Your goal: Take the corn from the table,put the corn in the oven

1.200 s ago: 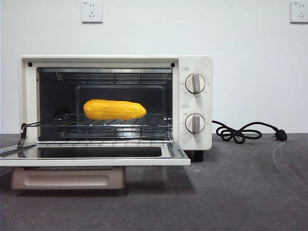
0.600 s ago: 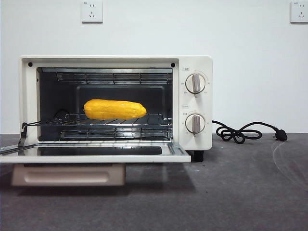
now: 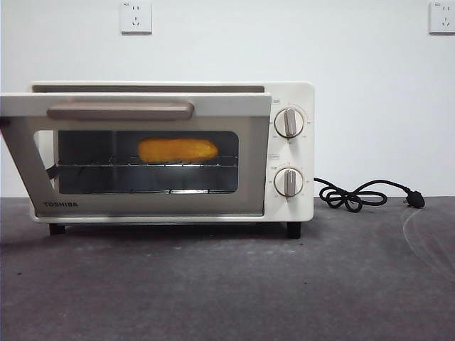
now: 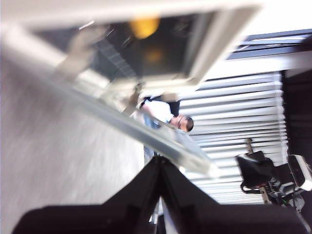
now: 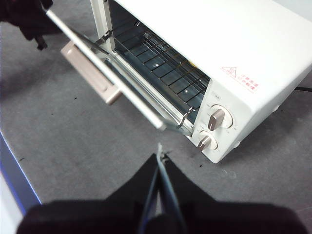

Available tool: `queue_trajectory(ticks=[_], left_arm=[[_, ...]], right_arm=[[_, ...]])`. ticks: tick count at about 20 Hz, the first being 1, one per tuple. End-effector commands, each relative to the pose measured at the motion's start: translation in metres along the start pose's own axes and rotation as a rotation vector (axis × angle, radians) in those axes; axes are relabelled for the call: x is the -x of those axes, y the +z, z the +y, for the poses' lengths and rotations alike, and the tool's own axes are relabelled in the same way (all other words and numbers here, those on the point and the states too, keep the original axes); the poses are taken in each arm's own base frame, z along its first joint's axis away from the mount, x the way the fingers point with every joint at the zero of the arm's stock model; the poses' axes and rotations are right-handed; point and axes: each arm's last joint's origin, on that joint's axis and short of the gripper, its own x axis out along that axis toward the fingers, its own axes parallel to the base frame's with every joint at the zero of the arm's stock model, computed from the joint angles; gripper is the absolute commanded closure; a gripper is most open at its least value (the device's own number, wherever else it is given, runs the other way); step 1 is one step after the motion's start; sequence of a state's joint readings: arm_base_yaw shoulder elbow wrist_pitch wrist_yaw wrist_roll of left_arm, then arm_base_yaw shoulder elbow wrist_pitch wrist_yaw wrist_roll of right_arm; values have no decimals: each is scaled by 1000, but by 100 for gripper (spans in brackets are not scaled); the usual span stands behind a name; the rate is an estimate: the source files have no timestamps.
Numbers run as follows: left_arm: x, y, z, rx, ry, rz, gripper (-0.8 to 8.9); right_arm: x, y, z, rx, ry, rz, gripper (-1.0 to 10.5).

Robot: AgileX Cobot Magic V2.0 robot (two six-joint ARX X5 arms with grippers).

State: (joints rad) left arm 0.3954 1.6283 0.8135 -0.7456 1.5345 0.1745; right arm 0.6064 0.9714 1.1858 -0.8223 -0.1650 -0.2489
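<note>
- Where the oven (image 3: 291, 160) stands on the table (image 3: 227, 284), its cream-white body holds one item: the corn (image 3: 178, 150), lying on the wire rack (image 3: 146, 165) inside the cavity and seen through the dark glass of the door (image 3: 146, 193).
- Corn: long axis level, running side to side across the oven's width, parallel to the door; its narrower end points toward the knob side.
- Door: swung up nearly closed in the front view, its top edge tilted out from the body, beige bar handle (image 3: 121, 110) near the top; the right wrist view shows it part open, with a gap above the rack.
- Knobs (image 3: 288, 122): two, one above the other on the panel beside the door.
- Left gripper (image 4: 160, 163): black jaws pressed together with nothing between them, tips just beside the door's edge; the view is blurred, so contact cannot be told.
- Right gripper (image 5: 160, 156): jaws pressed together, nothing held, above the table in front of the oven's knob corner, apart from it.
- Power cord (image 3: 355, 195): black, looped on the table beside the oven, plug at its far end.
- Wall sockets (image 3: 136, 17): two white plates on the wall behind.
</note>
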Motion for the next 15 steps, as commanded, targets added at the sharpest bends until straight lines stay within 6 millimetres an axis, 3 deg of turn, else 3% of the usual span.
queue_trajectory(ticks=[1, 6, 12, 15], left_arm=[[7, 9, -19, -120, -12, -30, 821], [15, 19, -61, -261, -3, -57, 821], [10, 3, -99, -384, 42, -41, 821], [11, -7, -117, -429, 170, -55, 821]], right_arm=[[-1, 1, -1, -12, 3, 0, 956], [-5, 2, -1, -13, 5, 8, 956], [-8, 2, -2, -14, 5, 16, 956], [-8, 2, -2, -14, 2, 17, 956]])
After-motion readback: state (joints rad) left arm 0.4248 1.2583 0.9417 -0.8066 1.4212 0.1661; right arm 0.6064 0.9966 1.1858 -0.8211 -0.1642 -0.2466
